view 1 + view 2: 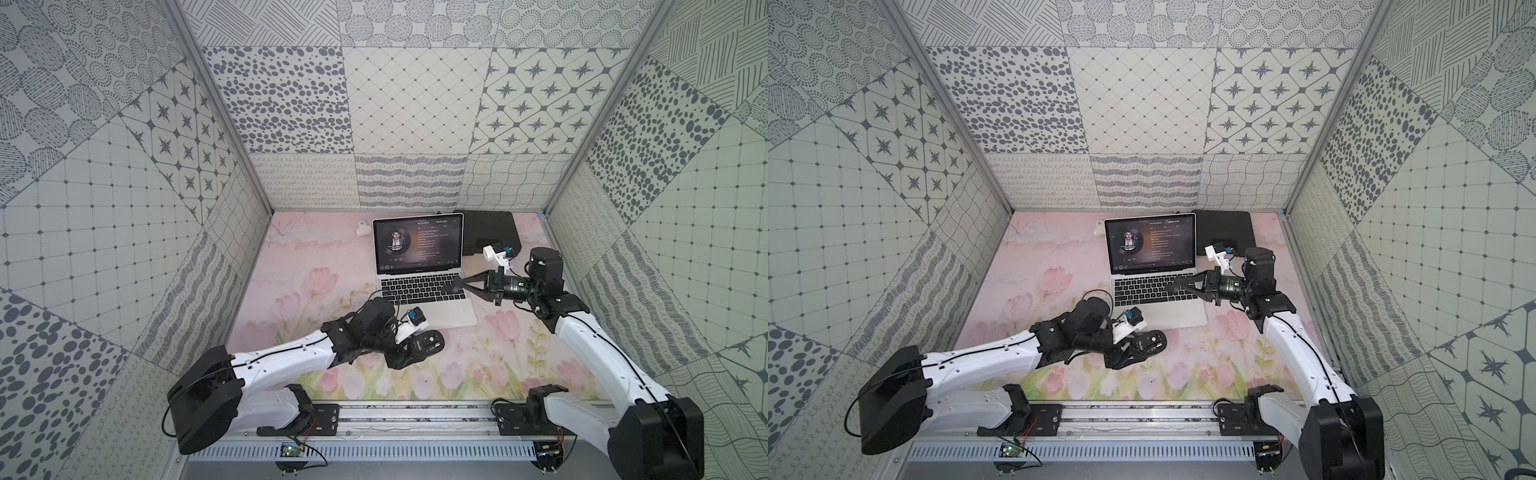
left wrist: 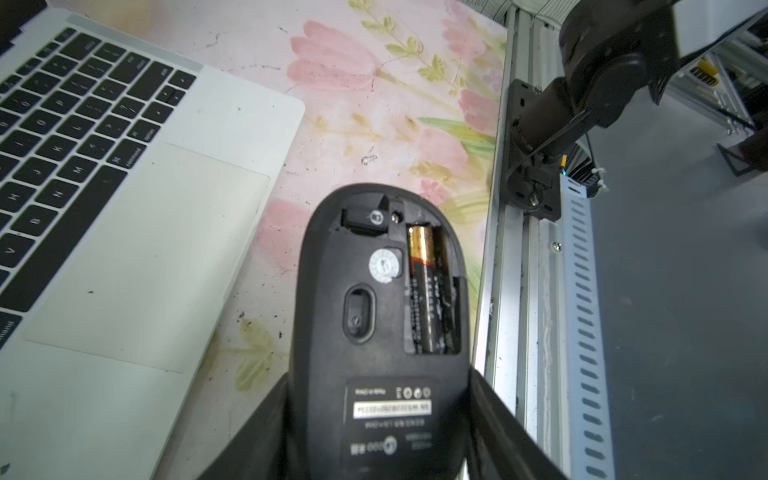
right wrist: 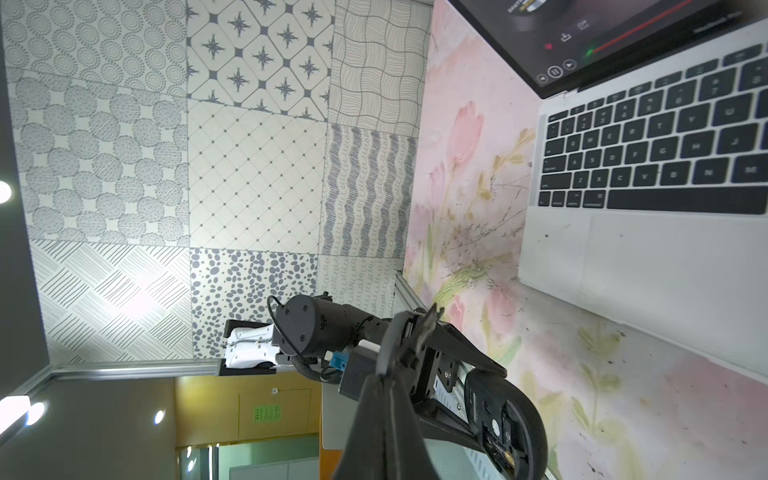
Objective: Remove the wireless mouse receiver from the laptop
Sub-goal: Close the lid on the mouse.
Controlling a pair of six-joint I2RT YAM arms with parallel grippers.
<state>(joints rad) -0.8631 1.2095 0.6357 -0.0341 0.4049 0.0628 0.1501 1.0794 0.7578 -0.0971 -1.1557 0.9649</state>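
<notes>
The silver laptop (image 1: 436, 309) (image 1: 1173, 311) stands open mid-table, its screen lit. My left gripper (image 1: 409, 353) (image 2: 380, 374) is shut on the black mouse (image 1: 428, 344) (image 1: 1150, 343) (image 2: 374, 316), which it holds underside up just in front of the laptop's front edge. With the battery bay uncovered, the wireless mouse receiver (image 2: 368, 217), a small black nub, sits in the slot at the mouse's far end. Over the right side of the keyboard, my right gripper (image 1: 451, 286) (image 1: 1173, 286) (image 3: 415, 328) is shut, and the mouse's thin dark battery cover shows between its fingers.
A black case (image 1: 490, 232) lies behind the laptop at the back right, and a small white object (image 1: 361, 227) sits at the back left. The aluminium rail (image 1: 415, 419) (image 2: 536, 291) runs along the table's front edge. Patterned walls close in three sides.
</notes>
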